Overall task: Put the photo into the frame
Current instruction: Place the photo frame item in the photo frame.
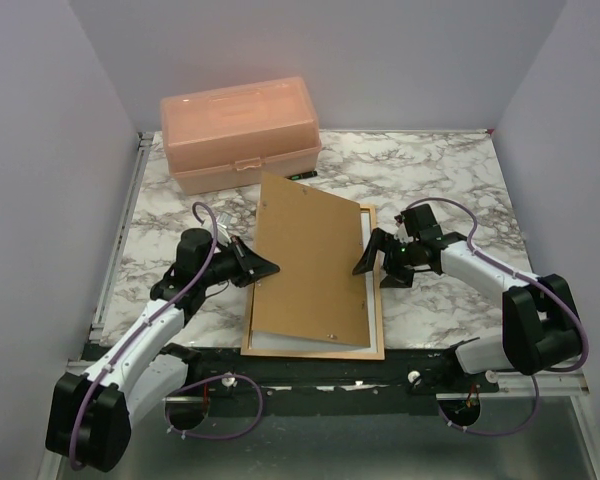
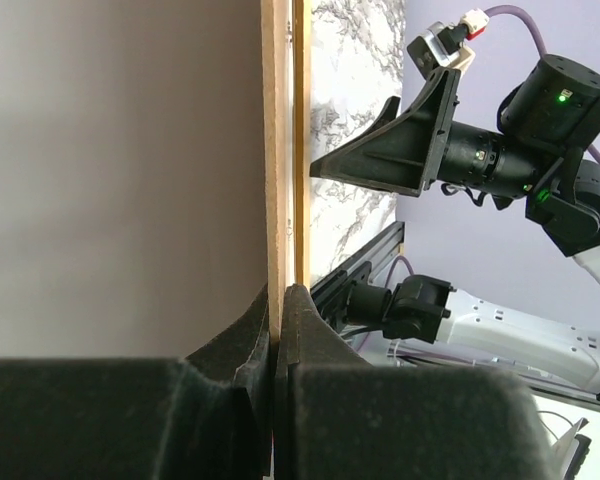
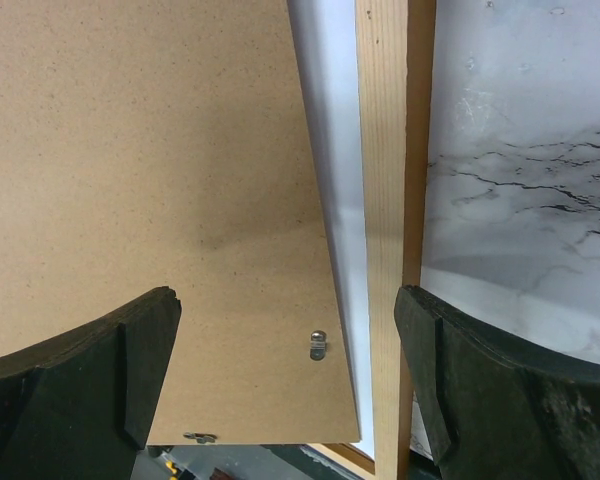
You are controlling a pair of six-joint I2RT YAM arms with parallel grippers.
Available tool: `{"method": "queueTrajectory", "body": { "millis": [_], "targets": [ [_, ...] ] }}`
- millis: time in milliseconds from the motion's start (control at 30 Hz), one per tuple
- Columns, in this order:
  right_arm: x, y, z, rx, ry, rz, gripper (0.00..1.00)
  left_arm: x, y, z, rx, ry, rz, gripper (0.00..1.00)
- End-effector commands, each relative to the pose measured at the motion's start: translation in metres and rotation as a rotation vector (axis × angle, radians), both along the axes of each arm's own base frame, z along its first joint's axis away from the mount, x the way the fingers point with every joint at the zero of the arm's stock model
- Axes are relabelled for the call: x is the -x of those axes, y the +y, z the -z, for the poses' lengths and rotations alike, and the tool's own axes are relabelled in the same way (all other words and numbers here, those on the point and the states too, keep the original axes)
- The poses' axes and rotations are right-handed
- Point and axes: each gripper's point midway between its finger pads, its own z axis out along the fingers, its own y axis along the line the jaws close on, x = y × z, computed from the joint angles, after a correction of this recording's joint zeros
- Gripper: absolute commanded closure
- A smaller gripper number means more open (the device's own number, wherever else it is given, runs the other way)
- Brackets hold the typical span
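You've got open marble table (image 1: 450, 170) to the R of the frame (image 1: 315, 353) and a narrower strip on its L. The pink plastic box (image 1: 238, 130) sits at the back L, so there's little room past the frame's far edge. The frame lies flat mid-table, its near rail close to the arm bases. The photo (image 1: 310, 341) is inside it, white back up, showing only as strips along the near and R sides. The brown backing board (image 1: 305, 265) is held tilted over both, its L edge raised, with its far corner poking past the frame toward the box. Your L gripper (image 1: 268, 268) comes in high from the L, jaws pinched on the board's L edge. Your R gripper (image 1: 380, 266) hangs over the frame's R rail, jaws spread wide and holding nothing. On the wrist cam, one finger is over the board and the other over marble.
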Motion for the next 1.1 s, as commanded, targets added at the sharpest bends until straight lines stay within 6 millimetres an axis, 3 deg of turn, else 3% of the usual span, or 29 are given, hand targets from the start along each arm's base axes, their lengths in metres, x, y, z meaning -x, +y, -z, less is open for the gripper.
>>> {"method": "queueTrajectory", "body": {
  "millis": [0, 800, 1067],
  "targets": [
    [-0.002, 0.007, 0.001, -0.034, -0.002, -0.011, 0.02, 0.004, -0.005, -0.027, 0.044, -0.080, 0.043, 1.00],
    [-0.003, 0.013, -0.008, -0.074, -0.031, -0.041, 0.02, 0.014, -0.005, -0.037, 0.028, -0.065, 0.076, 1.00],
    [-0.001, 0.017, -0.006, -0.097, -0.028, -0.056, 0.02, 0.012, -0.007, -0.022, 0.031, -0.038, 0.083, 1.00]
  ]
}}
